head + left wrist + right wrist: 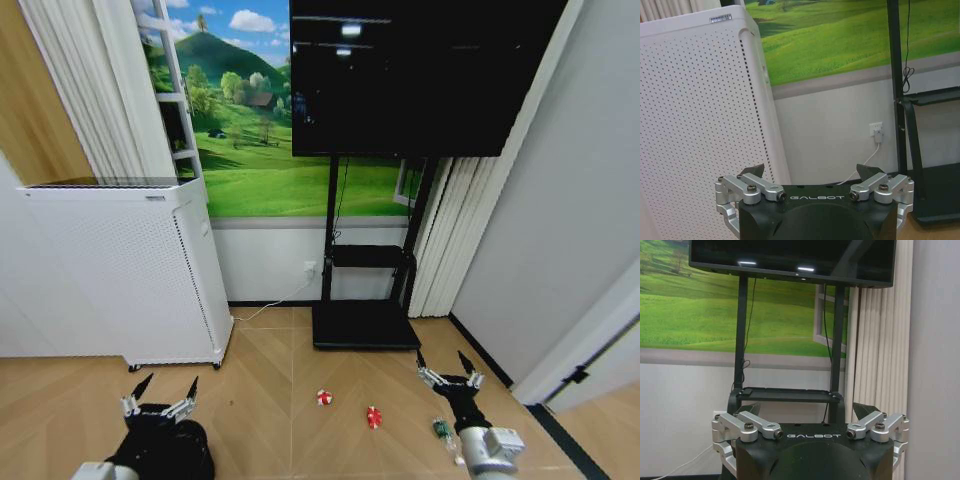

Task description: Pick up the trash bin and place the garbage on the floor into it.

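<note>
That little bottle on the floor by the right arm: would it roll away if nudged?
Probably. The bottle lies on its side on smooth floor, so a nudge could roll it. It looks clear, small and likely light, perhaps slippery for the right gripper with its open fingers.

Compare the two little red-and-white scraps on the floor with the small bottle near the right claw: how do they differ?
The red-and-white scraps are small crumpled lumps; the bottle is longer, clear with a green label. The scraps lie in open floor between the claws; the bottle lies in view just left of the right wrist. Both lie loose on the parquet.

Left hand [160,388], right hand [448,362] low, fingers apparently spread.
</note>
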You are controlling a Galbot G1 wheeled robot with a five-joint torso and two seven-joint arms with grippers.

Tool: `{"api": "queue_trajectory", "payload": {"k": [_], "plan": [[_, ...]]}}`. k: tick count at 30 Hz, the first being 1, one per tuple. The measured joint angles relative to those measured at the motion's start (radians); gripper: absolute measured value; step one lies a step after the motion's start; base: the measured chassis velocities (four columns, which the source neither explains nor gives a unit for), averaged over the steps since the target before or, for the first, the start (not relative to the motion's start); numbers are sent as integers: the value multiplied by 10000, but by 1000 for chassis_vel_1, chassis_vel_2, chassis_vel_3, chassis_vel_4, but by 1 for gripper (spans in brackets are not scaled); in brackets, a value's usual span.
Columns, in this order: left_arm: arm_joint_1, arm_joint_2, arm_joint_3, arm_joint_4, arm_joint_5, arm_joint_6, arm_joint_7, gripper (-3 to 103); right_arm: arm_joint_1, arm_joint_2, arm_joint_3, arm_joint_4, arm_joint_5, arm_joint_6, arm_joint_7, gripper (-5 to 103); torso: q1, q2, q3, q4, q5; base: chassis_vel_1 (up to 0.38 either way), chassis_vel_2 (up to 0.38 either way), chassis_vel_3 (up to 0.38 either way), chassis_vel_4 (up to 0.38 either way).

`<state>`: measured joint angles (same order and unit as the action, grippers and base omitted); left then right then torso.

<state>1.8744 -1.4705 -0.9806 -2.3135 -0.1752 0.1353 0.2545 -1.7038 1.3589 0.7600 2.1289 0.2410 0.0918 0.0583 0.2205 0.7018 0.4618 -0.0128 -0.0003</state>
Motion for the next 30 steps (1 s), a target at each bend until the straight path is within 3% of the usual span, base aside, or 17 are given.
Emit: {"api": "queue_trajectory", "payload": {"k": [6,10,19,21,24,28,29,30], "plan": [[452,59,-773,848,-438,-27,933,100,38,8,36,-127,15,61,2,100,-15,4,-6,5,-3,48,-53,-61,44],[833,179,-1752,2307,-401,-945,1942,100,136,18,62,-298,46,98,8,100,-15,5,-6,4,0,9,-9,-12,15],[790,427,-2443,4755,-610,-2146,2324,100,265,26,-75,-520,32,119,9,100,-8,4,-2,7,3,0,0,0,0],[642,525,-2443,5523,-509,-2654,2410,100,321,29,-134,-558,10,120,0,100,-9,4,-3,5,3,0,0,0,0],[545,578,-2207,6149,-1041,-2625,2436,100,338,35,-149,-575,9,120,-9,100,-9,3,-3,6,2,0,0,0,0],[464,529,-1736,6618,-2256,-2083,2312,100,277,30,-137,-616,30,148,-20,100,-8,3,-2,6,3,0,0,0,0],[422,499,-1522,6729,-2884,-1642,2131,100,245,21,-120,-649,40,180,-23,100,-8,2,-3,6,2,0,0,0,0],[422,499,-1522,6729,-2884,-1642,2131,100,245,21,-120,-649,40,180,-23,100,-8,2,-3,6,2,0,0,0,0]]}}
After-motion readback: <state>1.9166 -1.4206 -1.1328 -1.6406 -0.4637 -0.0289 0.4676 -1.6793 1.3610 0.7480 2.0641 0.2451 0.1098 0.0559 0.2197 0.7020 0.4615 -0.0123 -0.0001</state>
